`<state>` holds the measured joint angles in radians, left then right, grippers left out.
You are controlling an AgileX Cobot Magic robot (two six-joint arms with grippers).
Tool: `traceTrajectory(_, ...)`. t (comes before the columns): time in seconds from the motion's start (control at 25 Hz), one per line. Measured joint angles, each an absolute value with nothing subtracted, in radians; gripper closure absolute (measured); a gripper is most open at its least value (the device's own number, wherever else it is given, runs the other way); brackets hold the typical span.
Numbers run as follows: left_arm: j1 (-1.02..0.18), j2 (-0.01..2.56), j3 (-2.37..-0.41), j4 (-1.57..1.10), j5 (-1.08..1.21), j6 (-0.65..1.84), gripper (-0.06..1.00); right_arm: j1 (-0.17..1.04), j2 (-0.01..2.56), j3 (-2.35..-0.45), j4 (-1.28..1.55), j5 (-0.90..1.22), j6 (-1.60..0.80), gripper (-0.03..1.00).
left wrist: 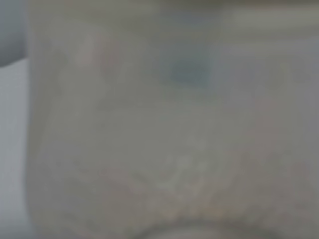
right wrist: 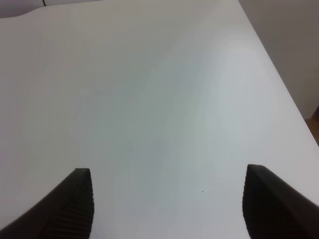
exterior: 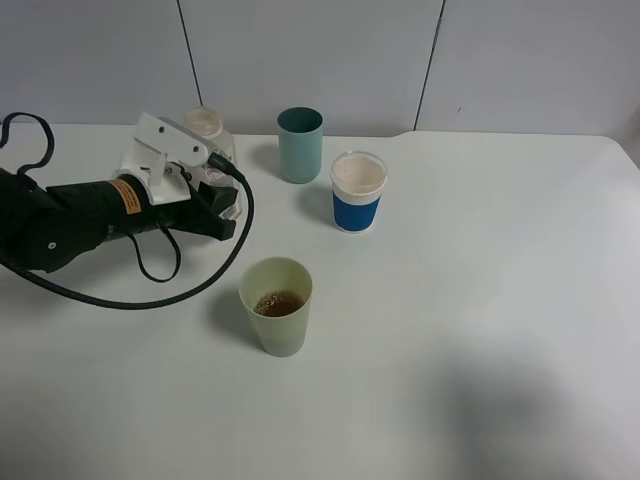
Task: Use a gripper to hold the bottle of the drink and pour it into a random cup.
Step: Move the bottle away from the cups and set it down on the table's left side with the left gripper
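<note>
free: table [exterior: 520,300] right half | blocked: teal cup [exterior: 300,145], blue-banded cup [exterior: 357,192], yellow-green cup [exterior: 276,305] centre-left

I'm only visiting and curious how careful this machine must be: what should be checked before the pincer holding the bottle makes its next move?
1. Grip: left pincer shut on the bottle: ok.
2. Pose: bottle upright, mouth up: ok.
3. Drink left in the bottle: cannot tell, the pincer hides it.
4. Target: yellow-green cup upright, brown drink inside: ok.
5. Neighbours: teal cup and blue-banded cup standing apart from the left pincer: ok.
6. Other arm: right pincer open above the table: ok.
</note>
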<state>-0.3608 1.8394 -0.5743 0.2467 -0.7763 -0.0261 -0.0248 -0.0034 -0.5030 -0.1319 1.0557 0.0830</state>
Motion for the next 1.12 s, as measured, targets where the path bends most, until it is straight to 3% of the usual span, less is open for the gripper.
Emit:
traceTrajectory(0.44,-0.361,1.945,-0.573,0.326,-0.869,0.068,0.58,-0.025,-0.003,-0.503,-0.132,1.056,0.083,0.33)
traceTrajectory(1.12,-0.36,2.012,-0.57,0.403,-0.935,-0.06,0.58,-0.025,-0.003,-0.503,-0.132,1.056,0.083,0.33)
